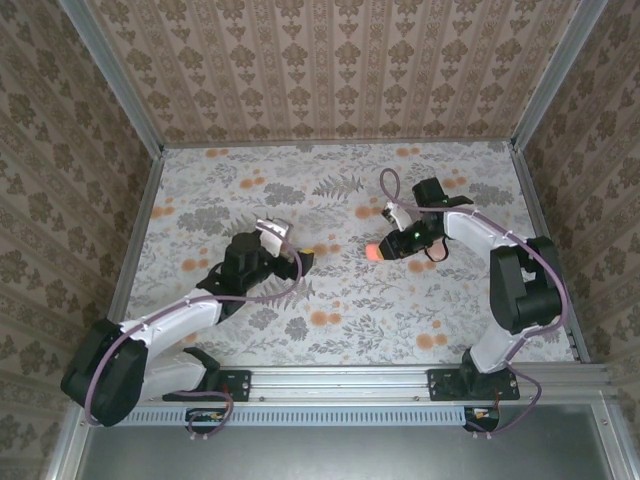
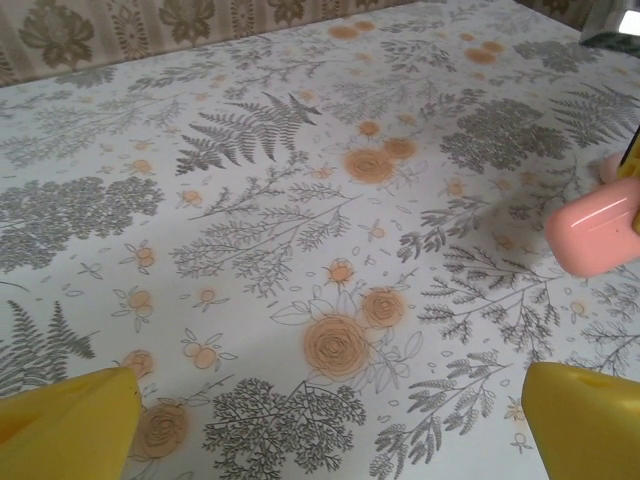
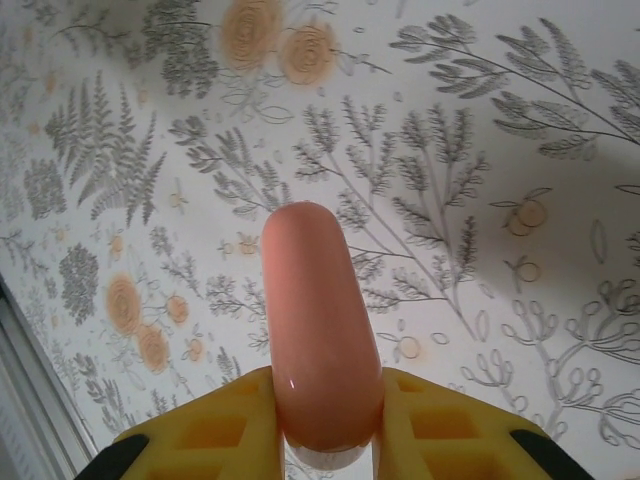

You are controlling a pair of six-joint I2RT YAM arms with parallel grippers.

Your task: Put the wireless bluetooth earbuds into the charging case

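The top view is bright and even, lit softly from above; the arms throw only pale, blurred shadows on the flowered white table cover (image 1: 330, 190). The smooth salmon-pink plastic charging case (image 1: 372, 252) looks nearly overexposed there. In the right wrist view the case carries a small glare spot at its near end, with a soft grey shadow to its right. In the left wrist view the yellow fingertips (image 2: 70, 425) of the left gripper (image 2: 330, 430) are out of focus.

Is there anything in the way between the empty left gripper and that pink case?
Nothing visible. Bare flowered tablecloth lies between the left gripper and the case, which the right gripper clamps in its jaws.
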